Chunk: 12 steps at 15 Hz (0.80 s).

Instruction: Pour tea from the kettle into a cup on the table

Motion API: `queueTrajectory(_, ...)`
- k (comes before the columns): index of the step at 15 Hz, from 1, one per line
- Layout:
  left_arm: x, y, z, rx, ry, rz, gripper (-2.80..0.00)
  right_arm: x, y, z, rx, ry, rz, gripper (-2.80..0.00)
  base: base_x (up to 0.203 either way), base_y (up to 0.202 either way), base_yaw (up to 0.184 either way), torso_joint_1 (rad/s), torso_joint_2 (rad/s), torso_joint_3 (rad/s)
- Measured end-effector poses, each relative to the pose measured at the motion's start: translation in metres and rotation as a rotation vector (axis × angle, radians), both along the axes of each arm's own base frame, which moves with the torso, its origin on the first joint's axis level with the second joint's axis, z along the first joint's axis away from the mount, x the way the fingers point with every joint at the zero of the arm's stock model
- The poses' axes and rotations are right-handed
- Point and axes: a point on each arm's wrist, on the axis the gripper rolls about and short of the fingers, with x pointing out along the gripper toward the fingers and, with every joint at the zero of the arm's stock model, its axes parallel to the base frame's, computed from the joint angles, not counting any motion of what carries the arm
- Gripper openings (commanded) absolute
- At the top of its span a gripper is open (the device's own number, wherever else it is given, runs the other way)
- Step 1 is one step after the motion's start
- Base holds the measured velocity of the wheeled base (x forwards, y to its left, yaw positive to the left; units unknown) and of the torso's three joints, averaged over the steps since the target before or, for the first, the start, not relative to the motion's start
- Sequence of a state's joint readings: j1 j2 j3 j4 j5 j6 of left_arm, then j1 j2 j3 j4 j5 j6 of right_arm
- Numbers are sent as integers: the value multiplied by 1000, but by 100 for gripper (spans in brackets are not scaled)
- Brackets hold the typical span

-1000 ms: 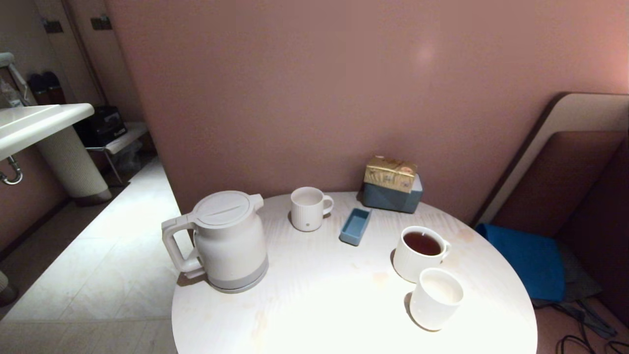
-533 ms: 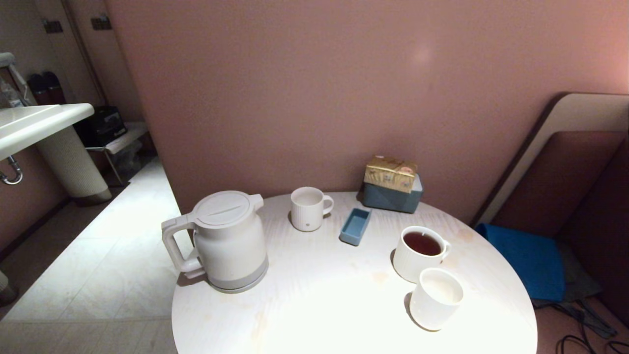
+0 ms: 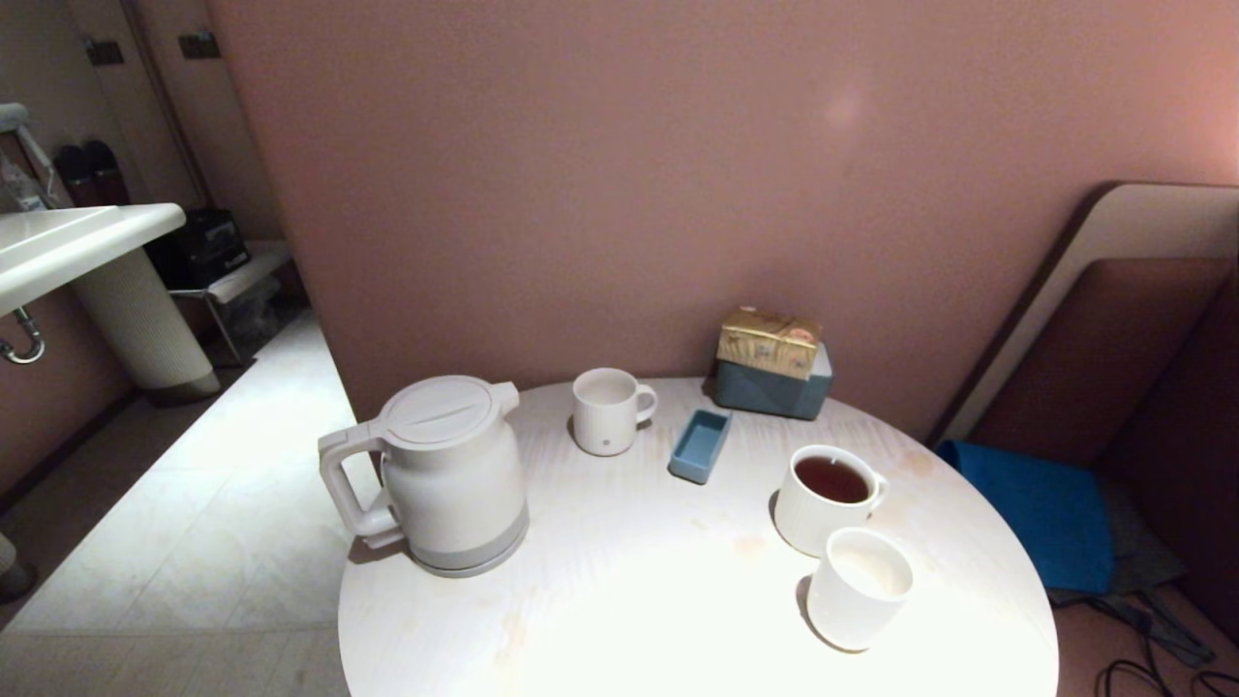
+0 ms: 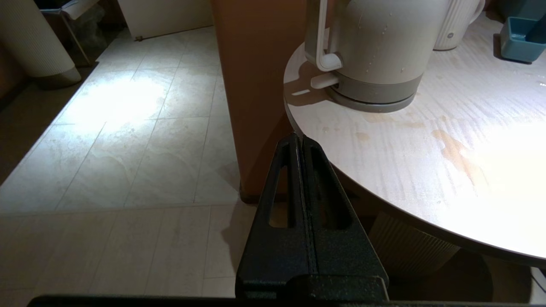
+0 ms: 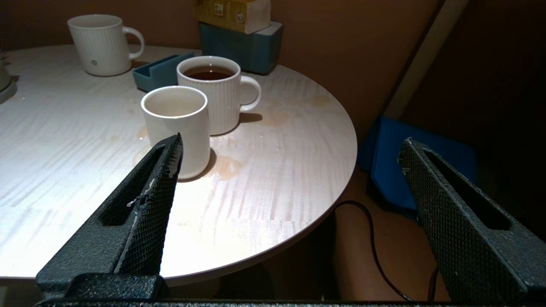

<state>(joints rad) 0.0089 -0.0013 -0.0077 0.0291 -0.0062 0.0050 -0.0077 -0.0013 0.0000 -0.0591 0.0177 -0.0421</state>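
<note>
— Where did the large cream-white jug kettle (image 3: 450,474) stand?
— Upright at the left edge of the round pale wood-grain table (image 3: 619,600), well apart from the small plain white cup (image 3: 858,589), which sat just beside a ribbed white mug (image 3: 825,498) of reddish-brown tea (image 3: 831,478).
— And the grippers?
— The left gripper (image 4: 298,140) was pressed together off the table's edge; the right gripper (image 5: 290,147) stood wide apart, holding nothing.

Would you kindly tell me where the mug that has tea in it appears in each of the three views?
Head view: tea-filled mug, right part of the table, behind the plain cup.
Left wrist view: not in it.
Right wrist view: tea-filled mug, directly behind the plain cup.
Shared landmark: small blue tray.
</note>
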Motion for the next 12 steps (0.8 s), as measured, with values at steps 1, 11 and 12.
queueTrajectory(1, 0, 0, 0, 0, 1, 0, -280, 0, 0, 0, 1, 0, 0, 0, 0, 0, 0, 0, 0, 0)
queueTrajectory(11, 0, 0, 0, 0, 0, 0, -280, 0, 0, 0, -2, -1, 4, -280, 0, 0, 0, 0, 0, 0)
queueTrajectory(12, 0, 0, 0, 0, 0, 0, -280, 0, 0, 0, 2, -2, 5, -280, 0, 0, 0, 0, 0, 0)
